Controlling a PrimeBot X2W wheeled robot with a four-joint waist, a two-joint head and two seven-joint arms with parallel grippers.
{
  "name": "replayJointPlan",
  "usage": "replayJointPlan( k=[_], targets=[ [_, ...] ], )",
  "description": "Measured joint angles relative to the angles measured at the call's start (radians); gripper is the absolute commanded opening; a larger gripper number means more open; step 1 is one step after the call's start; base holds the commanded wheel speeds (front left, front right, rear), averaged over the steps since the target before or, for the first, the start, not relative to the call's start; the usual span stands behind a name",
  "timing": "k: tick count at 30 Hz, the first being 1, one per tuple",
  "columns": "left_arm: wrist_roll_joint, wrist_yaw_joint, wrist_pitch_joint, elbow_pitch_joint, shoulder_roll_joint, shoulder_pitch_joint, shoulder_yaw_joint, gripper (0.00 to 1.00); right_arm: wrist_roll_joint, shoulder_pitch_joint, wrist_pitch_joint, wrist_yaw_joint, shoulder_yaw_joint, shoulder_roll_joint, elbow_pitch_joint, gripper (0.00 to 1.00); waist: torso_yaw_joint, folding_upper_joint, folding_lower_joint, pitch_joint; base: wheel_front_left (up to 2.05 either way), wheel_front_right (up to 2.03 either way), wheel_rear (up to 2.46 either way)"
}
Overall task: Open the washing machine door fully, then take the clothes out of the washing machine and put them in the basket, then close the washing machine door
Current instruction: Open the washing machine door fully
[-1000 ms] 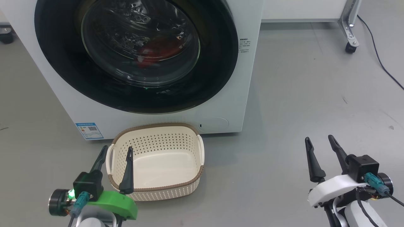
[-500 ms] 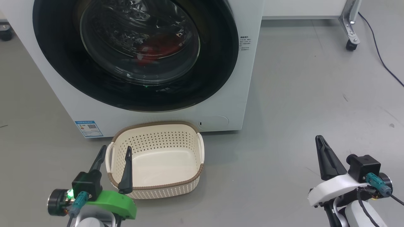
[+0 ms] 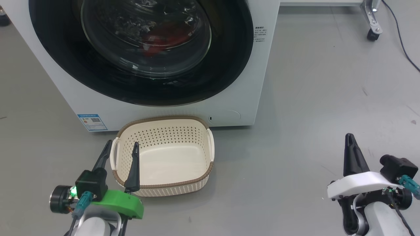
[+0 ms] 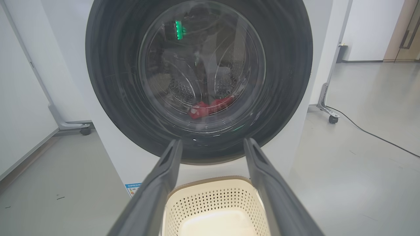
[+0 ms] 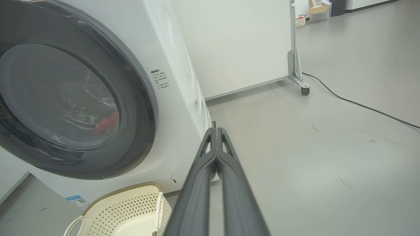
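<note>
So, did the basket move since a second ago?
No. The basket sits between the blue label and round flap on the washing machine, same as before. The whole picture slid because the head camera moved.

Glossy black door (image 3: 229, 65) closed on white washing machine (image 3: 72, 98), red clothes (image 3: 164, 39) inside, cream basket (image 3: 164, 141) just before it.

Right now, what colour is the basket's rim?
Brown, around the cream basket; head view shows it best.
</note>
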Motion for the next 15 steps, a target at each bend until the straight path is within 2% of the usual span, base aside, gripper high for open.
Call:
replayJointPlan(
  k=[7, 15],
  targets=[
    [0.002, -0.008, 0.000, -0.020, -0.002, -0.048, -0.011, 1.00, 0.150, -0.093, -0.001, 0.023, -0.049, 0.009, 0.015, 0.00, 0.013, 0.0000, 0.0000, 0.050, 0.00, 0.00, 0.00],
    [0.009, -0.008, 0.000, -0.034, -0.004, -0.084, -0.016, 1.00, 0.420, -0.233, 0.088, 0.032, -0.130, 0.016, 0.023, 0.00, 0.031, 0.0000, 0.0000, 0.119, 0.00, 0.00, 0.00]
  ],
)
